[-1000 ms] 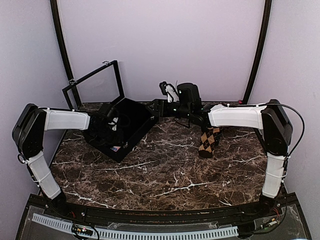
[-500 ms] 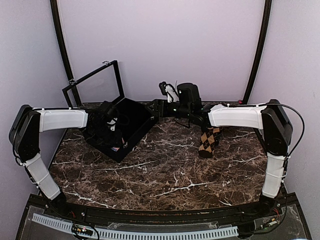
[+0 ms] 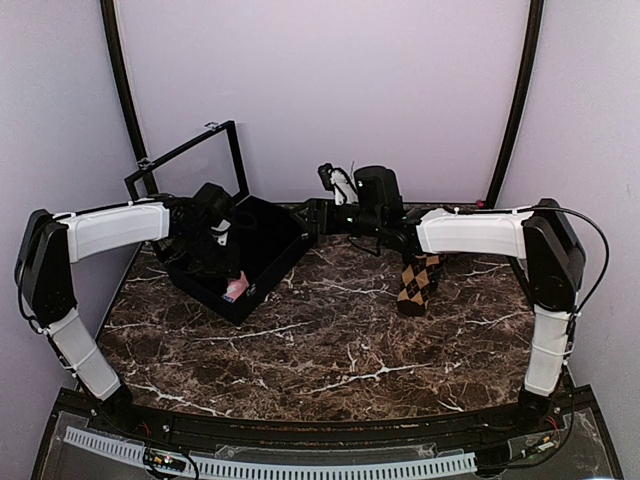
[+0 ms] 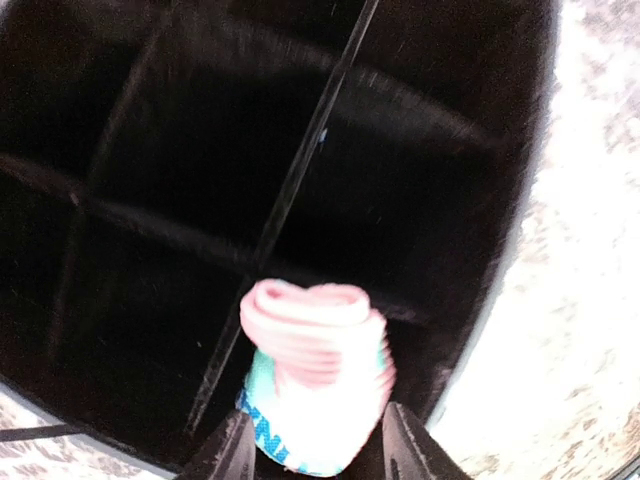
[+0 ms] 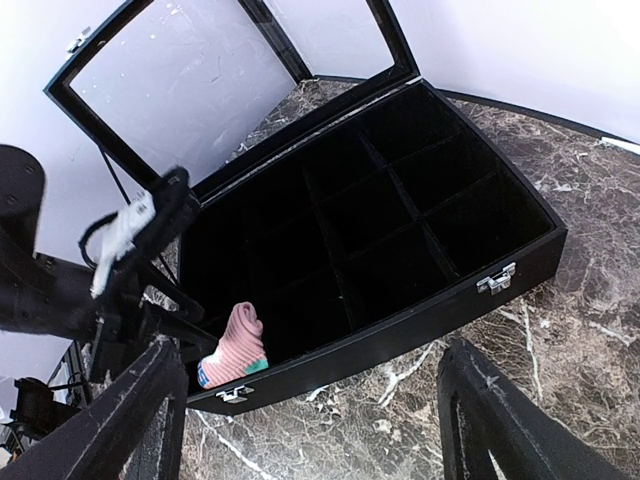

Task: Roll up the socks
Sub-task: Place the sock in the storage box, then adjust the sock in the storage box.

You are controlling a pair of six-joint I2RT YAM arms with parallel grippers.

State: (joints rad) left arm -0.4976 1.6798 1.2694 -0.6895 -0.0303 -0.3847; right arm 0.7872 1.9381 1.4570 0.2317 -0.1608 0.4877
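Pink rolled sock [image 4: 315,385] stands in the box's [image 5: 420,310] lower-left cell, the half-closed left claw raised off it; right claw [image 5: 315,400] gapes wide, empty.

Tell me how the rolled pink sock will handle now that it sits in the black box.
The rolled pink sock is soft knit, so it would probably squash between the left fingers. Its layers are only coiled, so it may loosen now that it is let go. It looks light and stands on end, so a nudge could tip it inside the black box.
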